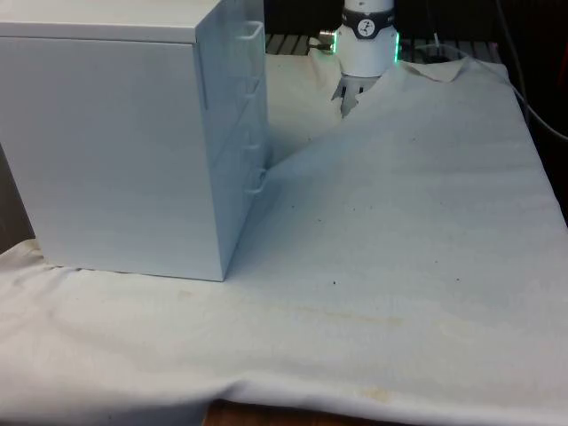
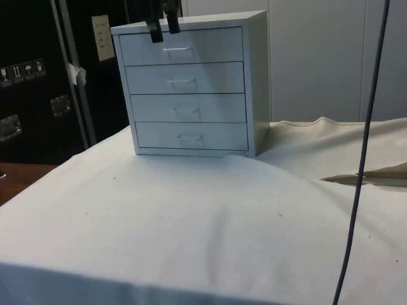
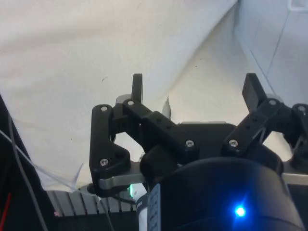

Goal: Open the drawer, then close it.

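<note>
We see the table (image 2: pixel 191 210) under its cloth, with the chest (image 2: pixel 191 82) standing toward the front view's left, its four drawers facing the side camera. All four look shut, so we judge nothing is opened yet and both the pull and the push remain. Our gripper (image 2: pixel 162 24) hangs high before the top drawer (image 2: pixel 210 46), near its handle (image 2: pixel 177 50), its fingers (image 3: pixel 137 86) spread apart, grasping nothing

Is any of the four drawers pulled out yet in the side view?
No: all four drawer fronts sit flush in the chest of drawers, and the gripper hangs by the top drawer, fingers apart.
</note>
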